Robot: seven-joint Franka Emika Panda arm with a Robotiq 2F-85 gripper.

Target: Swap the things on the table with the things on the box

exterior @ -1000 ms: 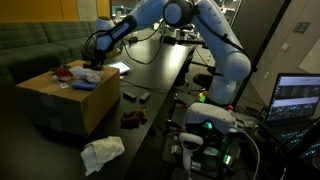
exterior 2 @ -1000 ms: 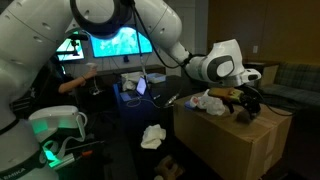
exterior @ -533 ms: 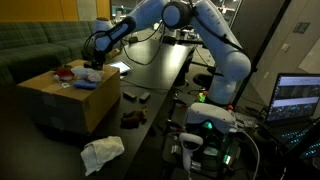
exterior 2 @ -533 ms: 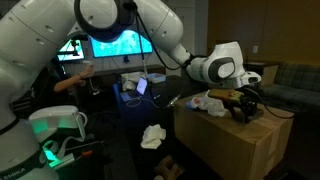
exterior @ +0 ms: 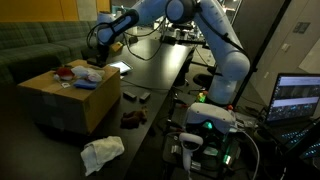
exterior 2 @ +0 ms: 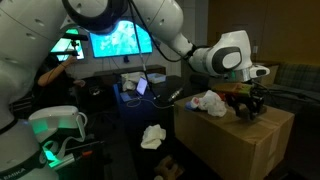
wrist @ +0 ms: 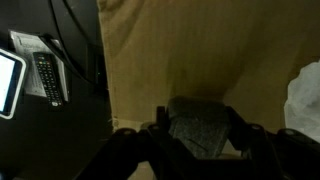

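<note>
Box [exterior: 65,100] beside table [exterior: 155,65], soft item [wrist: 200,130] in end effector [wrist: 199,122] above box, rag [exterior: 102,153] on table

The arm [exterior: 222,45] rises from its base [exterior: 212,120] at the near end of the bench, bends at a high elbow [exterior: 180,10], and reaches out level from there. The wrist [exterior 2: 228,57] turns downward, so the claw [exterior 2: 247,103] points straight down; in an exterior view the claw [exterior: 95,58] hangs at the end of the outstretched forearm. In the wrist view the claw [wrist: 200,128] enters from the bottom edge. Its two dark fingers [wrist: 160,128] stand partly closed, one on each side of a grey object [wrist: 200,112], pressing against it.
</note>
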